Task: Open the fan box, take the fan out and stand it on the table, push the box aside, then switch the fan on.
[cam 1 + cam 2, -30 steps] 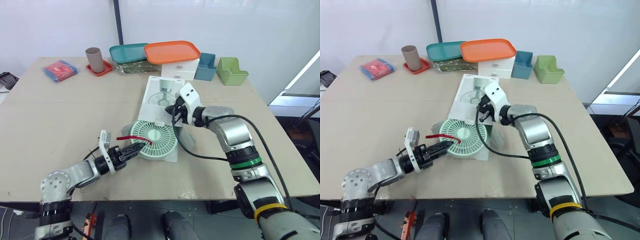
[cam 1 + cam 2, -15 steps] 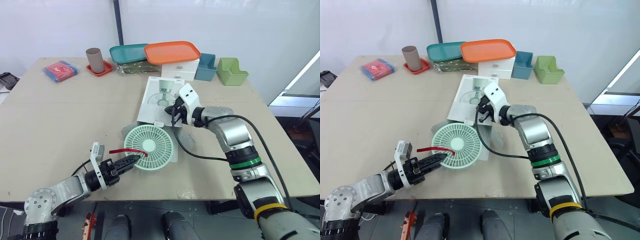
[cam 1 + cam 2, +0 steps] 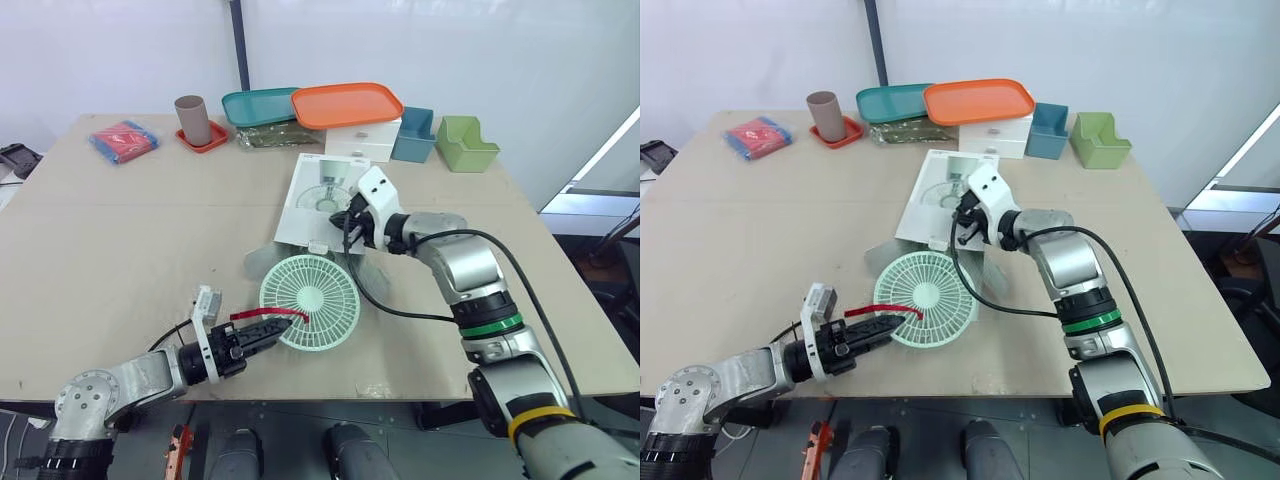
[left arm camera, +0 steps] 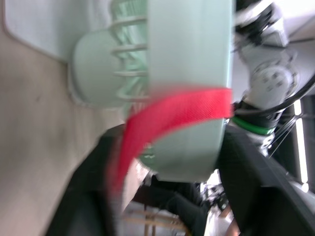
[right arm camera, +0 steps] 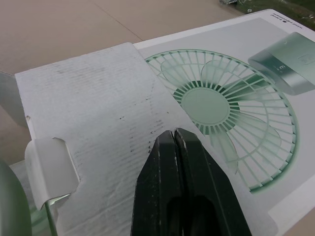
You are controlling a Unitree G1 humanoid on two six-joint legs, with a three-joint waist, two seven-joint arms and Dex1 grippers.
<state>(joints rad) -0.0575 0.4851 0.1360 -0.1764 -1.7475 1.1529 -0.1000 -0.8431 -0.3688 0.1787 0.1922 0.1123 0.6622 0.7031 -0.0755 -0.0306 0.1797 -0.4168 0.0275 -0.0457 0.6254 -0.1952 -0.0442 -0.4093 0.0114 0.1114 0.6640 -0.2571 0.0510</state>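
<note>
Now clear of the box (image 3: pixel 318 190), the fan (image 3: pixel 310 302) is lying grille-up on the desk (image 3: pixel 120 230), just beside the box's open end and toward the near edge. The left tool (image 3: pixel 290 318) is gripping the fan's rim. In the left wrist view the rim is sitting between the two fingers (image 4: pixel 256 169), with a red strap (image 4: pixel 177 110) running across it. The right tool (image 5: pixel 174 135), its fingers pressed fully together and holding nothing, is bearing down on the box's open flap (image 5: pixel 88 103).

Risks. The left tool is holding only a narrow arc of smooth rim. If the fan is tipped upright from this hold, it is likely to be pivoting or slipping out — then dropping flat or sliding toward the near edge. The loose strap is lying along the fingers and may be snagging on release. The box flaps are spreading close to the fan, so a careless push on the box could be knocking the fan over.

Hard to make out. The fan's base and switch are lying hidden beneath the grille, so which way it is going to stand is not showing. The left wrist view is blurring — whether the fingers are pinching the rim, the strap or both is remaining uncertain.
</note>
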